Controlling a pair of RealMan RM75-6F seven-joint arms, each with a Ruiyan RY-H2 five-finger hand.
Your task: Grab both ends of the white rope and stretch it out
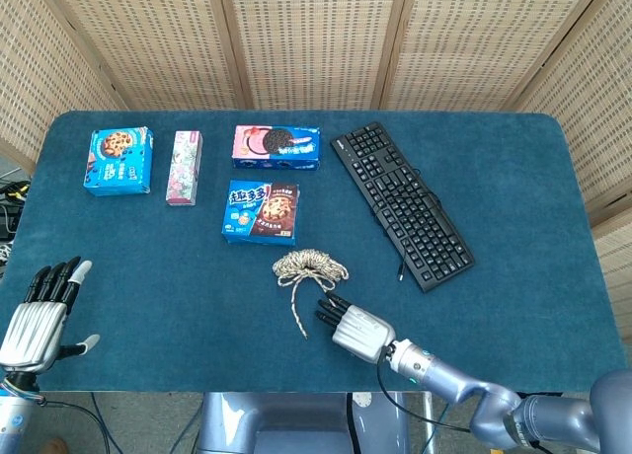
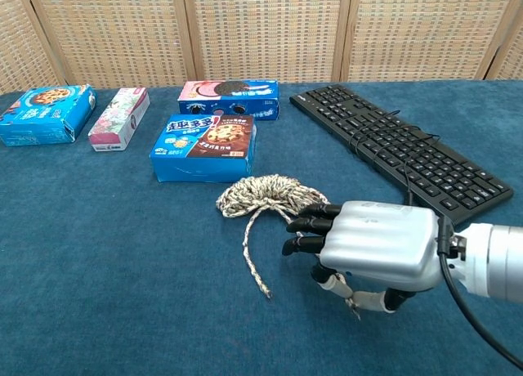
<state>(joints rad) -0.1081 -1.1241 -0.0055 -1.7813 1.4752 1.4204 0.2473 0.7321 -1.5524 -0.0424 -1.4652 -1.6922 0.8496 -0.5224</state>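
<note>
White rope (image 2: 265,194) bunched beside cookie box (image 2: 204,147); right hand (image 2: 372,247) curled, apparently pinching one end underneath, grip half-hidden — could slip when pulled; left hand (image 1: 38,311) spread, empty.

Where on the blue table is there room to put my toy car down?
The table is bare right of the keyboard. There is also room between the left hand and the rope, in front of the snack boxes. It is crowded around the rope, where the right hand sits, and along the back row of boxes.
</note>
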